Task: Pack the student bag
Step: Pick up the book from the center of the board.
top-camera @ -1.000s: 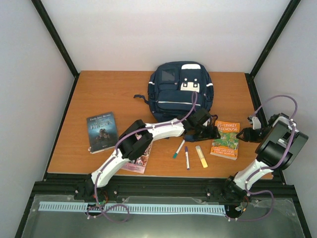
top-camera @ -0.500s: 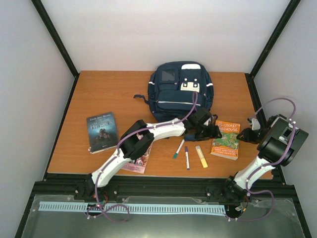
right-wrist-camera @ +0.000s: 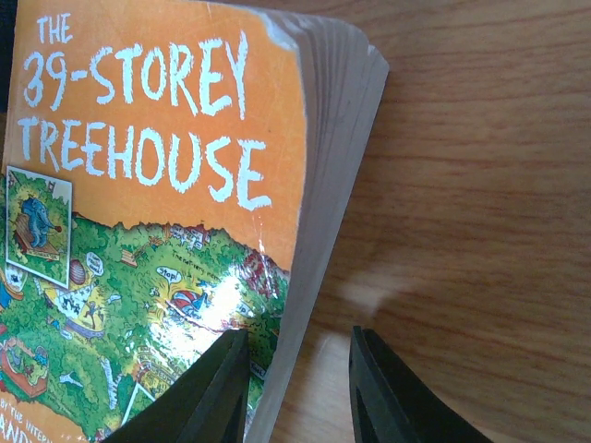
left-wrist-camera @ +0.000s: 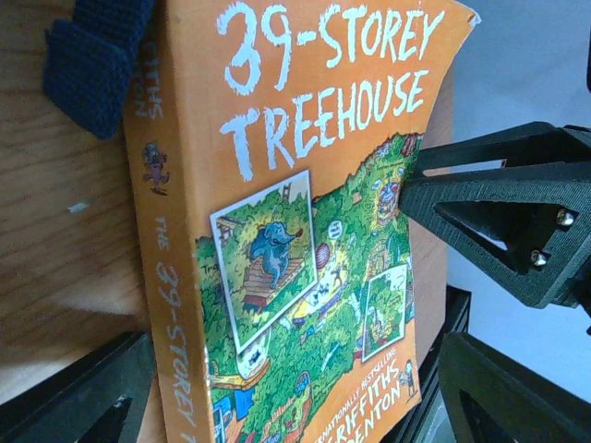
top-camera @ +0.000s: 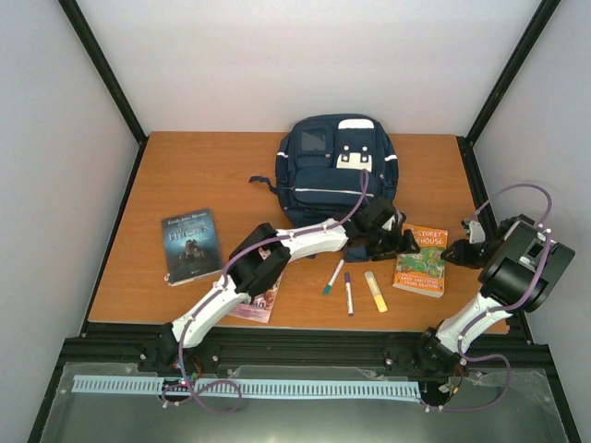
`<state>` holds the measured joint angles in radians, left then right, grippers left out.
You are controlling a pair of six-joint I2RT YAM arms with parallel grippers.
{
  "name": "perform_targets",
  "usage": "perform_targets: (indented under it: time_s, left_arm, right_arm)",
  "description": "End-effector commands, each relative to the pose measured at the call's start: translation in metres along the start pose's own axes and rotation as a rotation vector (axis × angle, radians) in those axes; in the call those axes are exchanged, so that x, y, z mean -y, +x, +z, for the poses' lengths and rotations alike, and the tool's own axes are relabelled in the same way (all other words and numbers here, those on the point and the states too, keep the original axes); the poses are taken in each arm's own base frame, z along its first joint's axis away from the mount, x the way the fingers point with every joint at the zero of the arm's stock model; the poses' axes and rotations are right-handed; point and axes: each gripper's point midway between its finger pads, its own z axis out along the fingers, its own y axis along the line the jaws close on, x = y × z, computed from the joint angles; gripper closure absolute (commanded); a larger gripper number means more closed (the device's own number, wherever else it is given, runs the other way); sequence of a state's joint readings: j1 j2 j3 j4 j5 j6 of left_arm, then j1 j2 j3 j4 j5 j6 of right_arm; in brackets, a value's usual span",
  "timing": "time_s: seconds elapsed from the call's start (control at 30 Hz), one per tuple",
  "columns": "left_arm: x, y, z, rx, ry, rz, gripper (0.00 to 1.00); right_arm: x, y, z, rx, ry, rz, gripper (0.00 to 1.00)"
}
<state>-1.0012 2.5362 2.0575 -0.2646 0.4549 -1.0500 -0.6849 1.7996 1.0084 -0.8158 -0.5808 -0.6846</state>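
Right now your left gripper (top-camera: pixel 404 242) stands wide open at the spine side of the orange book (top-camera: pixel 421 262), holding nothing. Your right gripper (right-wrist-camera: pixel 300 392) has its fingers close together astride the book's page edge; you cannot tell whether they pinch it. The student bag (top-camera: pixel 337 171) lies at the back middle of the table (top-camera: pixel 185 175), one navy strap (left-wrist-camera: pixel 92 65) against the book's corner

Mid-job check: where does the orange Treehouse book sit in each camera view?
Top external: orange book lies right of the markers.
Left wrist: fills the middle, spine at left.
Right wrist: fills the left half, page edges at right.
Shared landmark: its white title.
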Motion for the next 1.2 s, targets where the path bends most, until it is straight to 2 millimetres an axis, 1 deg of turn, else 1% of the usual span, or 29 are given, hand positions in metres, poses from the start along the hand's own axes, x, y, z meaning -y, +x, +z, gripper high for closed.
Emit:
perform_targets:
  time_s: [0.0, 0.1, 0.2, 0.33, 0.43, 0.53, 0.6, 0.7, 0.73, 0.83, 0.9, 1.0, 1.1, 1.17]
  left_arm:
    - [-0.05, 0.012, 0.021, -0.052, -0.112, -0.078, 0.11]
    - [-0.045, 0.013, 0.025, -0.066, -0.085, -0.079, 0.12]
    - [-0.032, 0.013, 0.03, -0.082, -0.008, -0.079, 0.12]
    - [-0.007, 0.016, 0.031, -0.094, 0.089, -0.051, 0.16]
    - [0.012, 0.015, 0.027, -0.092, 0.146, -0.02, 0.19]
    - [0.032, 0.015, 0.02, -0.09, 0.209, 0.007, 0.29]
    - [0.046, 0.015, 0.014, -0.089, 0.261, 0.027, 0.37]
    - [0.06, 0.015, 0.005, -0.078, 0.317, 0.037, 0.48]
    - [0.064, 0.015, 0.002, -0.072, 0.325, 0.042, 0.54]
    - [0.067, 0.014, -0.001, -0.069, 0.324, 0.043, 0.67]
    - [0.061, 0.016, 0.001, -0.077, 0.296, 0.035, 0.77]
    - [0.058, 0.019, -0.001, -0.087, 0.277, 0.049, 0.87]
    - [0.066, 0.022, -0.015, -0.081, 0.27, 0.107, 0.98]
    - [0.073, 0.023, -0.029, -0.072, 0.244, 0.17, 0.99]
  right_arm:
    - [0.045, 0.042, 0.022, -0.168, 0.189, -0.023, 0.7]
    - [0.05, 0.045, 0.02, -0.176, 0.23, -0.032, 0.7]
    - [0.052, 0.051, 0.021, -0.193, 0.244, -0.042, 0.7]
    - [0.05, 0.057, 0.025, -0.21, 0.23, -0.042, 0.7]
    - [0.047, 0.06, 0.027, -0.212, 0.215, -0.04, 0.69]
    - [0.044, 0.061, 0.028, -0.211, 0.205, -0.037, 0.69]
    - [0.043, 0.061, 0.027, -0.209, 0.202, -0.036, 0.69]
    - [0.041, 0.06, 0.026, -0.201, 0.202, -0.038, 0.68]
    - [0.041, 0.059, 0.025, -0.197, 0.202, -0.039, 0.68]
    - [0.039, 0.058, 0.024, -0.189, 0.203, -0.044, 0.68]
    - [0.038, 0.058, 0.023, -0.184, 0.207, -0.049, 0.67]
    - [0.035, 0.059, 0.022, -0.184, 0.199, -0.052, 0.65]
    - [0.037, 0.056, 0.016, -0.172, 0.225, -0.066, 0.63]
    - [0.041, 0.052, 0.012, -0.159, 0.26, -0.082, 0.63]
